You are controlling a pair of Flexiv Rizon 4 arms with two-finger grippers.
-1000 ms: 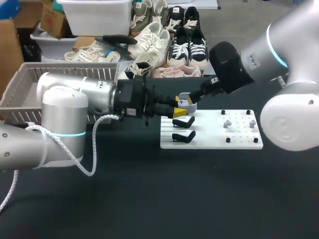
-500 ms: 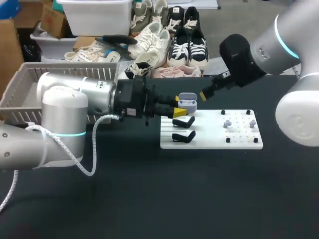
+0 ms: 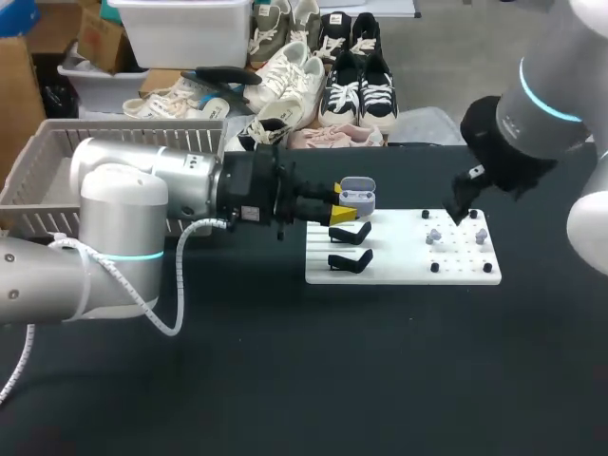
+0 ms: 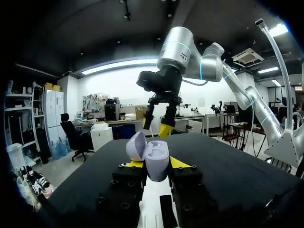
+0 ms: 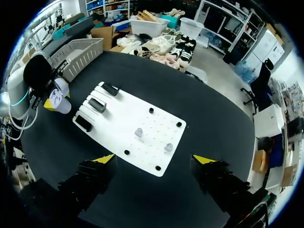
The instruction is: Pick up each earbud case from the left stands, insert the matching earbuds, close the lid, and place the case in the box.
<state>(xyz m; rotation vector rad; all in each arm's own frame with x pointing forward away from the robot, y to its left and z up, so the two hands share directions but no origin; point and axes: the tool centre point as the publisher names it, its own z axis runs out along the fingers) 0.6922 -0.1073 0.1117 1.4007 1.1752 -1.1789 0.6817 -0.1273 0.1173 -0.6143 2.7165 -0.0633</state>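
The left gripper (image 4: 156, 164) pinched an open-lidded earbud case (image 3: 357, 193) while the right gripper (image 5: 154, 159) hung spread over the board's (image 5: 118, 114) earbuds (image 5: 138, 131), so inserting, closing and boxing seemingly all remained.

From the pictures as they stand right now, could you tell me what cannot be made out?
Head view: whether earbuds sit in the open earbud case in the left gripper: too small.
Head view: the yellow finger pads of the right gripper: hidden behind the gripper itself.
Right wrist view: the shape of the two earbuds on the white board: too small.
Head view: the floor of the basket: hidden by its wall and the left arm.
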